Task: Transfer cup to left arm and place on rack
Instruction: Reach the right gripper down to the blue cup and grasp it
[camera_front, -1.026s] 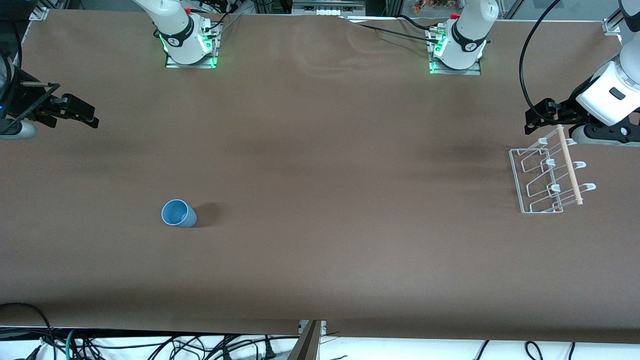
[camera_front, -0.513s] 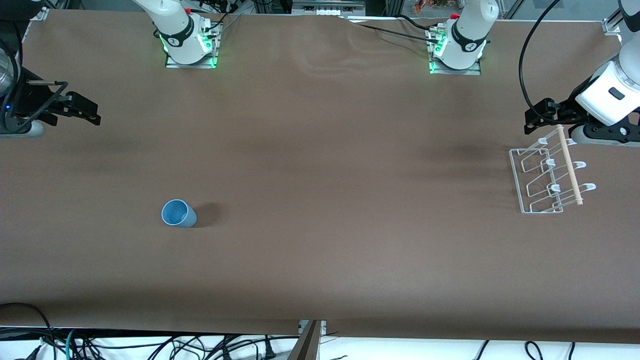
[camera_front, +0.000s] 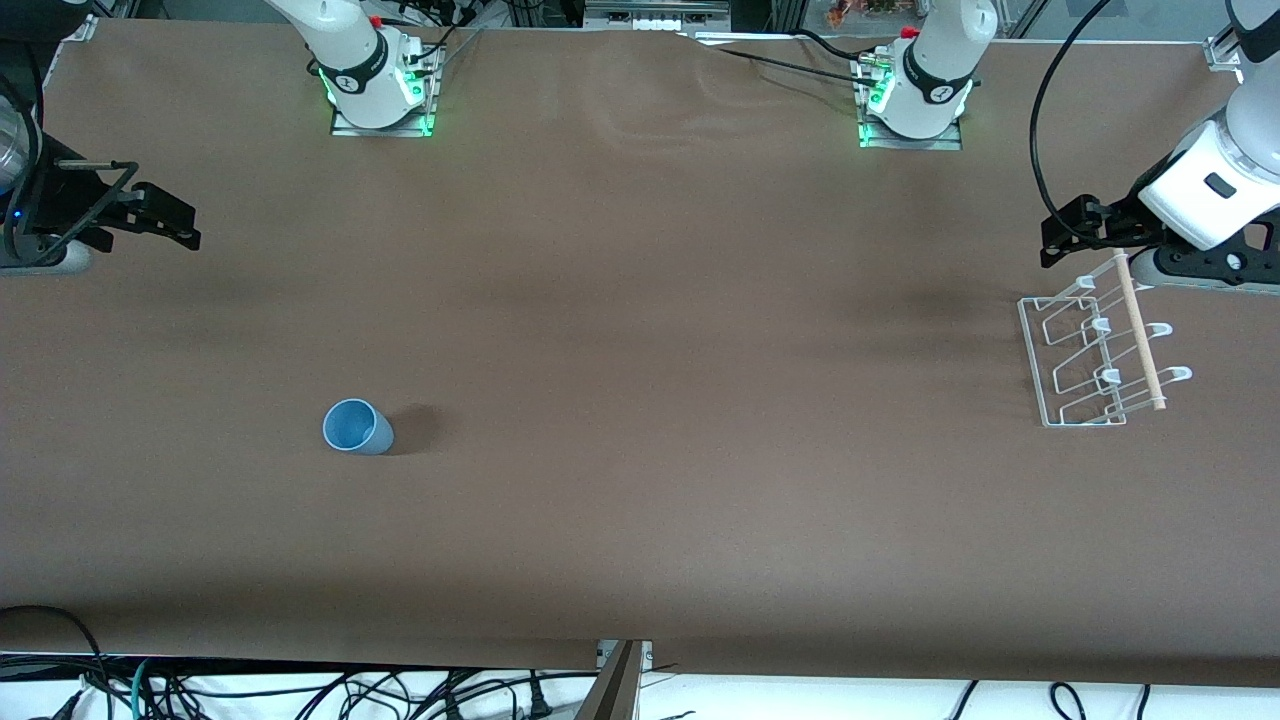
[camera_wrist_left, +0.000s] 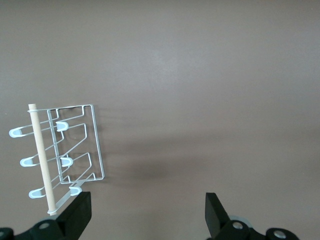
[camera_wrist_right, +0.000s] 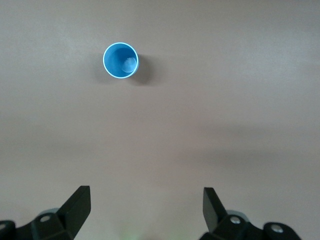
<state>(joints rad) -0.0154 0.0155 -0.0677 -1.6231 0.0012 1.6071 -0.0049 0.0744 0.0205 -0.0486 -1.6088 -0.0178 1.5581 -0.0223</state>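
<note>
Since a second ago our right end effector (camera_front: 175, 222) has barely moved, fingers apart and empty like the waiting left end effector (camera_front: 1062, 238) above the rack (camera_front: 1095, 355), so next we reach the upright cup (camera_front: 356, 428) on the counter (camera_front: 640, 350).

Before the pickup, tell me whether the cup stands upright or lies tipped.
Upright: the cup shows a round open mouth facing up with its bottom visible inside, standing alone on the table.
</note>
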